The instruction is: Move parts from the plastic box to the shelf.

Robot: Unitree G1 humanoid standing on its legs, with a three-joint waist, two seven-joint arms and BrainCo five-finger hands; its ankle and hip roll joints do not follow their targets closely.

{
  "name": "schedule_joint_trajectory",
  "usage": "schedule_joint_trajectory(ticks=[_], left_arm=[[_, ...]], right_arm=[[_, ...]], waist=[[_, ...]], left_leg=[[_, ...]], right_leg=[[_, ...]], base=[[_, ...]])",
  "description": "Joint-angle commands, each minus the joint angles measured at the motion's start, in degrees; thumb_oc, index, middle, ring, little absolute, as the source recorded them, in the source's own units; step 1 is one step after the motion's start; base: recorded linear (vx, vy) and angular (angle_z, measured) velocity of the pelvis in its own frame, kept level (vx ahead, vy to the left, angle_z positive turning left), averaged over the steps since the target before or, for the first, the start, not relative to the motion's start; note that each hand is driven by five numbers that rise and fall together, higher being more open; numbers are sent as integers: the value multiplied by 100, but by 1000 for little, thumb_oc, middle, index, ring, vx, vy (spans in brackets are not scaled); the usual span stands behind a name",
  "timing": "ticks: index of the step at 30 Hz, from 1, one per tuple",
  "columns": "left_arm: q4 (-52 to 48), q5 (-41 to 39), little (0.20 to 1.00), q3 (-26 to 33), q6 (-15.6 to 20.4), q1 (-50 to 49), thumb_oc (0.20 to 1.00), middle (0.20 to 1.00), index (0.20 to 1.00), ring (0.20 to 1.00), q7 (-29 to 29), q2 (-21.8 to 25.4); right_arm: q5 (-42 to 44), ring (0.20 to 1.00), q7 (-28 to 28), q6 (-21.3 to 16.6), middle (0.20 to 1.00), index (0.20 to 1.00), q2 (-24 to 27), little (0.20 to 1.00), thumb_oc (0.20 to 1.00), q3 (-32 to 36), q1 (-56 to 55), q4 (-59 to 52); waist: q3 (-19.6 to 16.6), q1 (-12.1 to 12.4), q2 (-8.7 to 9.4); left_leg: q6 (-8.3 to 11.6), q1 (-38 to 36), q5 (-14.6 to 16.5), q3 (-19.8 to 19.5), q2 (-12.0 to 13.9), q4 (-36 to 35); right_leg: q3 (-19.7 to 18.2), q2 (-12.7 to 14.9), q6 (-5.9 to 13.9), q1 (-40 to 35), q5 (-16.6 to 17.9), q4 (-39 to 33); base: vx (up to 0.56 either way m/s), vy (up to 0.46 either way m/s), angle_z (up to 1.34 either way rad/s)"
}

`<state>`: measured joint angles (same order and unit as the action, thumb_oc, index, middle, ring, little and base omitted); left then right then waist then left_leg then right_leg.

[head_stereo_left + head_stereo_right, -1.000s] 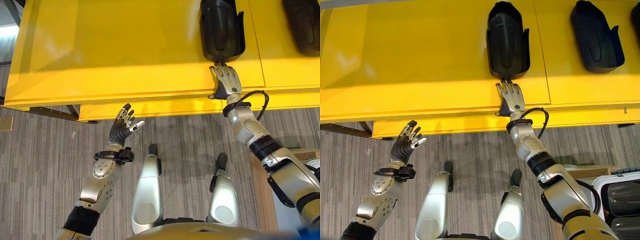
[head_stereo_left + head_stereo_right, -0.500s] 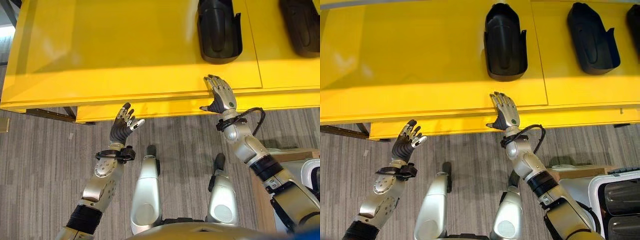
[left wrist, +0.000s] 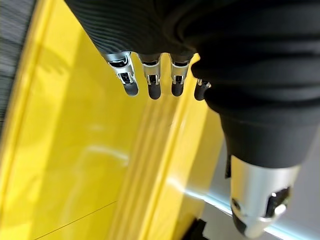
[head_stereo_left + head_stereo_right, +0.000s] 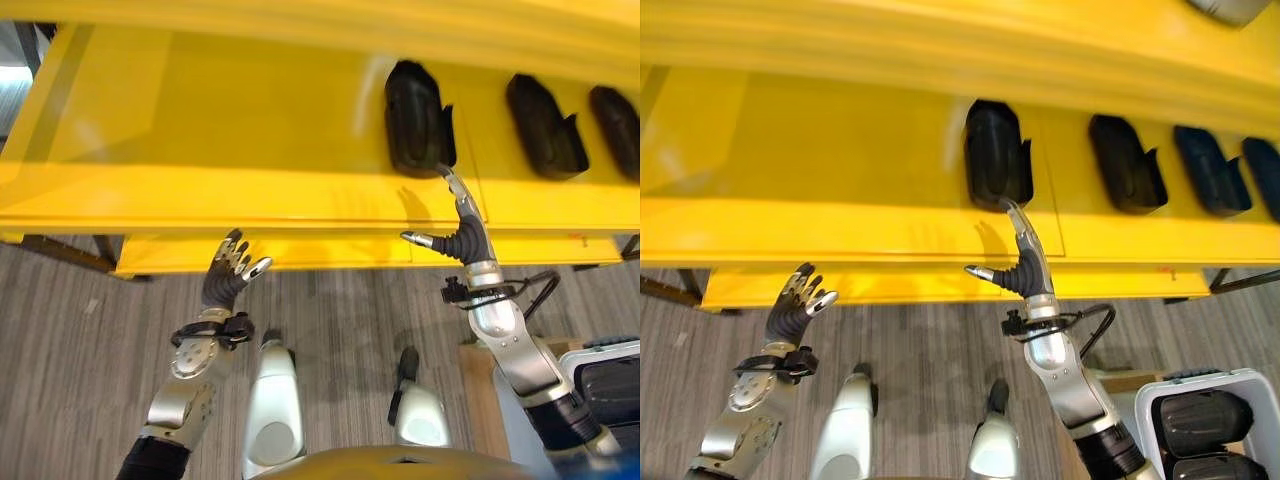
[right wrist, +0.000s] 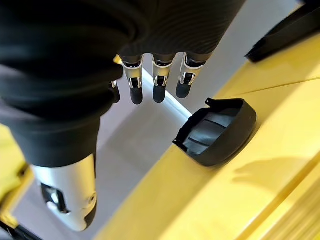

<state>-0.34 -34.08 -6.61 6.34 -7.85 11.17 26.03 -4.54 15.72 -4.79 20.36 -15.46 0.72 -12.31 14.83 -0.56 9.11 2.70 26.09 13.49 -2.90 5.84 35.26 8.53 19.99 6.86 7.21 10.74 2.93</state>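
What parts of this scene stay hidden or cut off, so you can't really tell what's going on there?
- Plastic box: cut off by the right eye view's lower right corner, so the count of parts inside is unknown.
- Rightmost black part on the shelf: cropped by the right eye view's edge.
- Grey object on the upper shelf level: clipped by the top edge, unidentifiable.
- Left hand: its dark cover hides the palm in the left wrist view.

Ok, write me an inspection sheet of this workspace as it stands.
Surface: yellow shelf, bare on its left part.
Job's things: four black parts in a row on the shelf; more black parts in the white plastic box on the floor at lower right.
Clutter: nothing seen.
Hands: right hand open, raised just before the leftmost part, holding nothing; left hand open and empty below the shelf edge.
Cables: nothing seen apart from the robot's own.
Surroundings: grey striped carpet.
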Motion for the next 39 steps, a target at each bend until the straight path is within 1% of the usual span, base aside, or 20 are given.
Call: schedule_joint_trajectory(ticks=[1, 6, 9, 10, 11, 13, 14, 15, 16, 17, 19, 24, 25, 30, 31, 33, 34, 36, 38, 39], left_arm=[[-202, 577, 1000, 176, 82, -154, 1000, 1000, 1000, 1000, -199, -51], [-76, 774, 1000, 227, 80, -4, 1000, 1000, 1000, 1000, -274, -7], [-26, 831, 1000, 261, 116, 94, 1000, 1000, 1000, 1000, -230, 20], [-2, 854, 1000, 334, 118, 109, 1000, 1000, 1000, 1000, -153, -6], [-13, 822, 1000, 392, 120, 99, 1000, 1000, 1000, 1000, -101, -21], [67, 741, 1000, 483, 131, 79, 1000, 1000, 1000, 1000, -90, -115], [67, 684, 1000, 517, 129, 71, 1000, 1000, 1000, 1000, -61, -173], [59, 664, 1000, 549, 119, 36, 1000, 1000, 1000, 1000, -79, -191], [175, 574, 1000, 694, 100, -189, 1000, 1000, 1000, 1000, -136, -388], [225, 491, 1000, 740, 108, -314, 1000, 1000, 1000, 1000, -169, -481], [252, 413, 1000, 758, 96, -428, 1000, 1000, 1000, 1000, -222, -587], [199, 444, 1000, 667, 50, -503, 1000, 1000, 1000, 1000, -383, -665], [212, 468, 1000, 587, 39, -485, 1000, 1000, 1000, 1000, -430, -702], [219, 518, 1000, 366, 49, -360, 1000, 1000, 1000, 1000, -504, -774], [236, 505, 1000, 266, 58, -289, 1000, 1000, 1000, 1000, -522, -784], [277, 500, 1000, 193, 65, -245, 1000, 1000, 1000, 1000, -523, -800], [320, 508, 1000, 120, 56, -217, 1000, 1000, 1000, 1000, -531, -811], [350, 508, 1000, 75, 58, -189, 1000, 1000, 1000, 1000, -538, -822], [371, 552, 1000, 3, 58, -116, 1000, 1000, 1000, 1000, -542, -803], [373, 565, 1000, -41, 66, -55, 1000, 1000, 1000, 1000, -544, -797]], right_arm=[[1155, 1000, -399, -324, 1000, 1000, 220, 1000, 1000, 482, -35, -32], [1208, 1000, -542, -260, 1000, 1000, 234, 1000, 1000, 712, -381, -70], [1249, 1000, -633, -241, 1000, 1000, 164, 1000, 1000, 720, -524, -76], [1327, 1000, -691, -229, 1000, 1000, 95, 1000, 1000, 591, -454, -31], [1409, 1000, -696, -243, 1000, 1000, 74, 1000, 1000, 495, -386, 27], [1669, 1000, -818, -262, 1000, 1000, 43, 1000, 1000, 339, -279, 150], [1757, 1000, -818, -225, 1000, 1000, 5, 1000, 1000, 268, -211, 253], [1832, 1000, -829, -208, 1000, 1000, -14, 1000, 1000, 242, -175, 310], [1951, 1000, -869, -180, 1000, 1000, -70, 1000, 1000, 213, -112, 310], [2029, 1000, -904, -189, 1000, 1000, -40, 1000, 1000, 255, -127, 245], [2093, 1000, -935, -197, 1000, 1000, -29, 1000, 1000, 313, -189, 238], [2183, 1000, -1017, -167, 1000, 1000, 22, 1000, 1000, 408, -384, 209], [2190, 1000, -1028, -207, 1000, 1000, 66, 1000, 1000, 489, -501, 196], [2215, 1000, -958, -279, 1000, 1000, 203, 1000, 1000, 704, -718, 171], [2221, 1000, -872, -339, 1000, 1000, 245, 1000, 1000, 818, -831, 147], [2230, 1000, -854, -349, 1000, 1000, 269, 1000, 1000, 866, -895, 132], [2194, 1000, -815, -381, 1000, 1000, 306, 1000, 1000, 987, -1049, 133], [2190, 1000, -801, -392, 1000, 1000, 319, 1000, 1000, 1051, -1128, 127], [2154, 1000, -777, -435, 1000, 1000, 333, 1000, 1000, 1161, -1284, 92], [2128, 1000, -764, -455, 1000, 1000, 345, 1000, 1000, 1224, -1345, 72]], waist=[[-112, -22, -220], [-293, -167, -244], [-330, -265, -261], [-261, -169, -316], [-205, -17, -411], [-161, 176, -443], [-185, 283, -436], [-198, 331, -398], [-341, 360, -311], [-412, 279, -357], [-497, 180, -404], [-559, -27, -532], [-538, -164, -601], [-422, -399, -816], [-319, -534, -894], [-260, -585, -946], [-162, -688, -996], [-120, -706, -1029], [-43, -708, -1044], [-11, -720, -1025]], left_leg=[[-423, -938, -500, 315, -379, -1666], [-488, -1092, -553, 506, -495, -1956], [-479, -1222, -596, 723, -407, -2197], [-449, -1458, -689, 989, -240, -2454], [-397, -1651, -631, 1146, -69, -2573], [-461, -1865, -779, 1545, 26, -2796], [-499, -1878, -812, 1713, 65, -2801], [-473, -1911, -795, 1804, 67, -2812], [-362, -2123, -880, 2074, 121, -2977], [-284, -2201, -957, 2192, 250, -3007], [-187, -2311, -1065, 2346, 390, -3078], [61, -2469, -1307, 2601, 738, -3170], [164, -2528, -1397, 2684, 884, -3162], [393, -2519, -1625, 2821, 1207, -3069], [453, -2473, -1695, 2883, 1346, -2915], [515, -2441, -1767, 2890, 1441, -2776], [594, -2424, -1983, 2879, 1571, -2571], [657, -2393, -2107, 2853, 1635, -2434], [775, -2219, -2469, 2587, 1713, -2153], [730, -2083, -2437, 2362, 1625, -2003]], right_leg=[[-70, 153, 629, -289, 166, 485], [-164, 264, 670, -228, 629, 326], [-36, 246, 759, -48, 1074, 126], [570, 149, 801, 37, 845, 202], [1169, 127, 814, -116, 420, 458], [1587, 180, 661, -285, -221, 1072], [1770, 159, 621, -375, -382, 1311], [1748, 140, 607, -440, -437, 1149], [1559, -81, 579, -588, -518, 450], [1370, -245, 524, -617, -601, 217], [1297, -366, 482, -657, -714, 74], [1126, -639, 323, -601, -1023, 87], [1065, -745, 261, -565, -1133, 118], [936, -1005, 85, -460, -1374, 230], [879, -1074, -22, -361, -1516, 421], [856, -1124, -93, -333, -1599, 515], [781, -1215, -208, -289, -1701, 632], [737, -1288, -271, -301, -1735, 636], [695, -1414, -386, -360, -1775, 578], [662, -1449, -428, -376, -1796, 521]], base=[[42, 192, -26], [2, 152, -14], [-94, 153, -27], [-106, 231, -109], [-105, 237, -212], [-133, 153, -223], [-147, 14, -155], [-36, -215, -145], [54, -315, -131], [84, -274, -89], [70, -200, -84], [47, -205, -54], [38, -153, -36], [29, -198, -22], [23, -172, -11], [32, -174, -3], [30, -128, -11], [45, -150, -20], [48, -173, -24], [40, -131, -27]])
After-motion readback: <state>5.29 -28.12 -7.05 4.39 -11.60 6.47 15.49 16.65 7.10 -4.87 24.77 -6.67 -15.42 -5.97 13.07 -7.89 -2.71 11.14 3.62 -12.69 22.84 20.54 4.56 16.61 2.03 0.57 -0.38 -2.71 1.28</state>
